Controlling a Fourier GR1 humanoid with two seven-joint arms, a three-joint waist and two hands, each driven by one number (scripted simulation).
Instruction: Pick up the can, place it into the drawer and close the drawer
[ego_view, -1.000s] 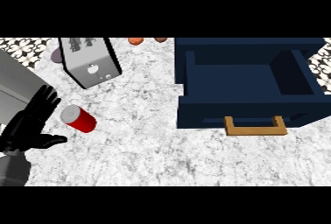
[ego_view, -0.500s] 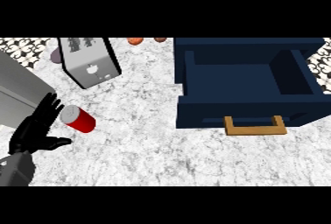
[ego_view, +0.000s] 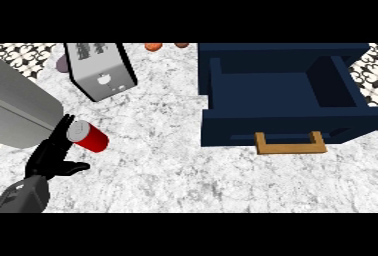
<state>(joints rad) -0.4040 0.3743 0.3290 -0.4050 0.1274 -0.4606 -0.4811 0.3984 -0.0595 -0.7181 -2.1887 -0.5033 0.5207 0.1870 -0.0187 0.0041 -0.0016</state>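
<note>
Far off to the right of my left hand (ego_view: 50, 159) stands the dark blue drawer (ego_view: 284, 122), pulled open, its wooden handle (ego_view: 290, 144) facing me. Above my hand sits the toaster (ego_view: 100, 70). The red can (ego_view: 88, 136) stands upright on the counter (ego_view: 192, 175), touching my fingertips; my fingers are straight, thumb spread, holding nothing.
</note>
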